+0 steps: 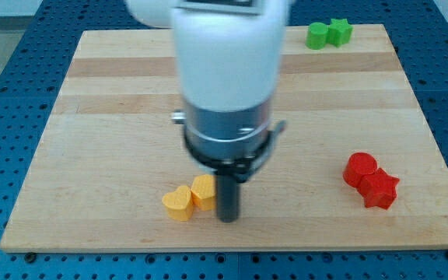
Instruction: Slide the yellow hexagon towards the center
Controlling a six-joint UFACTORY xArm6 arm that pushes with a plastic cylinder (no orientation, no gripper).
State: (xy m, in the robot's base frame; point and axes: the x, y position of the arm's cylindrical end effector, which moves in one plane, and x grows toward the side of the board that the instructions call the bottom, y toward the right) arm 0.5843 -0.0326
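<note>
The yellow hexagon (pixel 204 191) lies on the wooden board (pixel 115 117) near the view's bottom, a little left of middle. A yellow heart (pixel 178 204) touches it on its lower left. My tip (pixel 228 218) stands right beside the hexagon, on its right side and slightly lower, touching or nearly touching it. The arm's white and grey body (pixel 225 85) hangs over the board's middle and hides what lies under it.
Two green blocks, a rounded one (pixel 316 35) and a star (pixel 339 31), sit together at the view's top right edge of the board. Two red blocks, a rounded one (pixel 360 169) and a star (pixel 379 189), sit together at the right. The board's bottom edge is close below my tip.
</note>
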